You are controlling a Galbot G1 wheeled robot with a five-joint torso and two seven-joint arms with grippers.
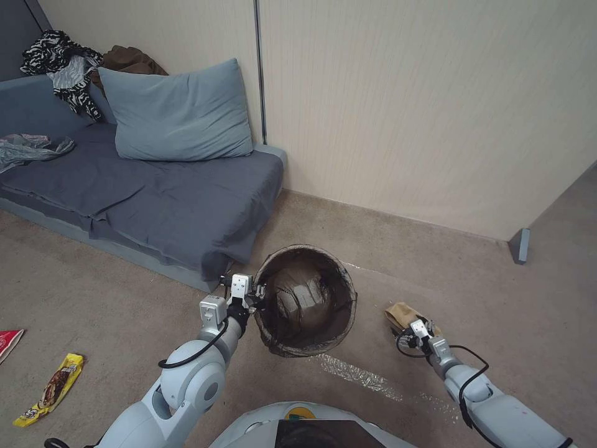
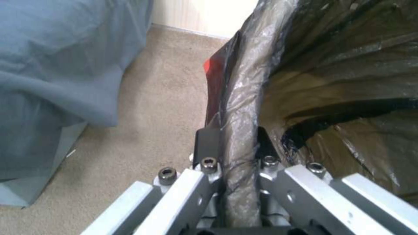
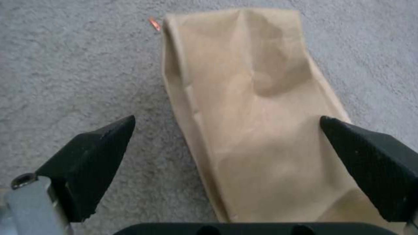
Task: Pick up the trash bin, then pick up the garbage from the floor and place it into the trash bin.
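The trash bin (image 1: 305, 302), round and lined with a dark brown-black bag, hangs off the floor ahead of me. My left gripper (image 1: 256, 297) is shut on its bag-covered rim (image 2: 241, 130), one finger inside and one outside. A brown paper bag (image 1: 403, 315) lies flat on the carpet to the right of the bin. My right gripper (image 1: 418, 331) is low over it and open, and the brown paper bag (image 3: 257, 107) lies between and beyond its two black fingertips (image 3: 98, 147). A yellow snack wrapper (image 1: 53, 389) and a red wrapper (image 1: 9, 342) lie on the floor at far left.
A low blue-grey sofa (image 1: 155, 193) with a pillow (image 1: 177, 112) and clothes stands to the left, its corner close to the bin. A beige wall (image 1: 423, 112) runs behind. Open carpet spreads right of the paper bag, with a shiny clear strip (image 1: 357, 373) on the floor near me.
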